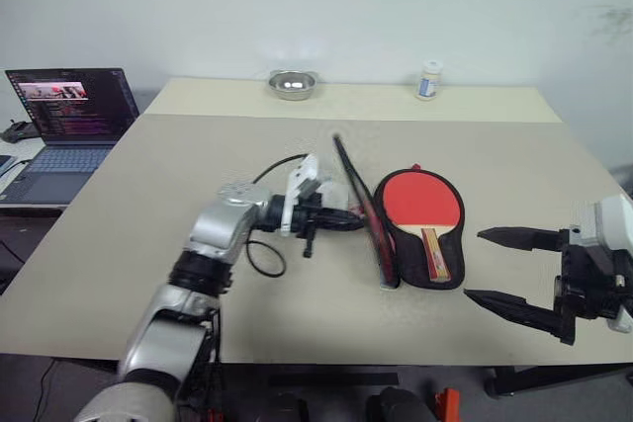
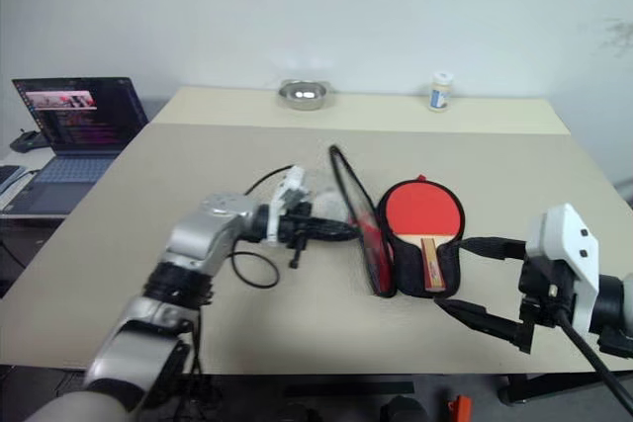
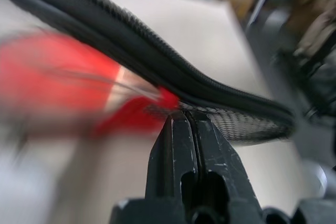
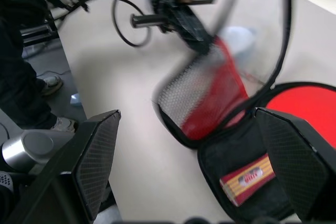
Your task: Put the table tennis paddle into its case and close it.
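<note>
Paddle (image 4: 247,177) handle label in case (image 4: 210,103), legible from right wrist view.

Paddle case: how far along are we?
Done: the paddle already lies inside the open case, red face up, handle toward the robot. In hand: the left gripper is shut on the case's flap, holding it up on edge beside the paddle. The right gripper is open, clear of the case. Left: fold the flap over the paddle and close the case.
</note>
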Tool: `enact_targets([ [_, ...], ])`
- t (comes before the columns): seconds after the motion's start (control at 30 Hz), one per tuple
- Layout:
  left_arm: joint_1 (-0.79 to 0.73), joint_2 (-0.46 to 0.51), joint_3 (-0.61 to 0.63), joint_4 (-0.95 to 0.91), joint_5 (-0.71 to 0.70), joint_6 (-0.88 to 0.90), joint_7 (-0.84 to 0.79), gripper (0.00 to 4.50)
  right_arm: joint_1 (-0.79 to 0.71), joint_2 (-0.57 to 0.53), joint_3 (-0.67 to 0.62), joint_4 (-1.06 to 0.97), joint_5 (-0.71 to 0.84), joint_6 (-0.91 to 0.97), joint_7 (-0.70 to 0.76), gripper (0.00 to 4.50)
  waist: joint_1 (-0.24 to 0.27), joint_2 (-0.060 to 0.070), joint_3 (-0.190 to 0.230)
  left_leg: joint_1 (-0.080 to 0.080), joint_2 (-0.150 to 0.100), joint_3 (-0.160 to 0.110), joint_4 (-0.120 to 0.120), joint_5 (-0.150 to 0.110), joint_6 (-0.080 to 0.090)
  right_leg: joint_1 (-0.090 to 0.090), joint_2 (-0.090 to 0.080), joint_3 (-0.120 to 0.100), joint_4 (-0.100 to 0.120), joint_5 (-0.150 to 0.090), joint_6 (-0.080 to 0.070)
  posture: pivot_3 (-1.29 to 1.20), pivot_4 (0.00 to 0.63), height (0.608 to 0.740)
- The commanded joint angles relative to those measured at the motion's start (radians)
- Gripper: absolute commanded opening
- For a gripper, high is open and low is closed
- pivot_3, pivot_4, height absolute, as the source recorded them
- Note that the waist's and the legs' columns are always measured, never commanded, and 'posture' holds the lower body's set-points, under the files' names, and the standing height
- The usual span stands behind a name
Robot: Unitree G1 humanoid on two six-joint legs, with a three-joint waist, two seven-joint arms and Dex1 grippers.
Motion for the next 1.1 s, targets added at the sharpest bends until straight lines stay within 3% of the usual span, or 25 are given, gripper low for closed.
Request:
enact_targets([
  [0.03, -0.103, -0.108, 0.014, 0.066, -0.011, -0.033, 0.059, 0.03, 0.002, -0.046, -0.046, 0.045, 0.012, -0.022, -0.008, 4.5, 0.004, 0.0, 0.0, 0.0, 0.0, 0.0, 0.0, 0.0, 0.0, 0.0, 0.0, 0.0, 0.0, 0.0, 0.0, 0.0, 0.15, 0.74],
  [0.2, -0.189, -0.23, -0.001, 0.211, 0.043, -0.132, 0.12, 0.03, 0.0, -0.093, -0.009, 0.109, -0.074, -0.062, -0.039, 4.5, 0.002, 0.0, 0.0, -0.001, -0.001, -0.001, -0.001, 0.0, 0.0, 0.0, 0.001, 0.0, -0.002, 0.0, 0.0, 0.0, 0.15, 0.74],
  [0.43, -0.181, -0.208, 0.015, 0.258, 0.089, -0.206, 0.124, 0.03, -0.046, -0.079, 0.098, 0.197, -0.165, -0.08, -0.156, 4.5, -0.002, 0.0, 0.0, -0.001, 0.001, -0.003, -0.002, 0.0, 0.0, -0.001, 0.004, 0.0, -0.003, 0.0, 0.0, 0.0, 0.15, 0.74],
  [0.63, -0.053, -0.06, 0.029, 0.028, 0.014, -0.153, -0.019, 0.03, -0.152, -0.003, 0.282, 0.274, -0.17, -0.037, -0.274, 4.5, -0.014, 0.001, 0.0, 0.0, 0.001, -0.002, -0.002, 0.0, 0.0, -0.001, 0.002, 0.001, -0.001, 0.0, 0.0, 0.0, 0.15, 0.74],
  [0.73, 0.017, 0.056, 0.029, -0.09, -0.015, -0.101, -0.09, 0.03, -0.201, 0.039, 0.405, 0.368, -0.262, -0.055, -0.343, 4.5, -0.02, 0.001, 0.0, 0.0, 0.002, -0.001, -0.002, 0.0, -0.001, -0.001, 0.002, 0.001, 0.0, 0.0, 0.0, 0.0, 0.15, 0.74],
  [0.9, 0.071, 0.155, 0.057, -0.196, -0.046, -0.037, -0.075, 0.03, -0.296, 0.115, 0.523, 0.529, -0.395, -0.085, -0.428, 4.5, -0.019, 0.001, 0.0, 0.0, 0.0, -0.001, 0.0, 0.001, 0.0, -0.001, 0.0, 0.001, 0.002, 0.0, 0.0, 0.0, 0.15, 0.74],
  [1.1, 0.116, 0.217, 0.084, -0.272, -0.05, -0.029, -0.035, 0.03, -0.371, 0.196, 0.593, 0.702, -0.462, -0.101, -0.415, 4.5, -0.018, 0.001, 0.0, 0.0, 0.001, 0.0, 0.0, 0.001, 0.0, -0.001, 0.0, 0.001, 0.002, 0.0, 0.0, 0.0, 0.15, 0.74],
])
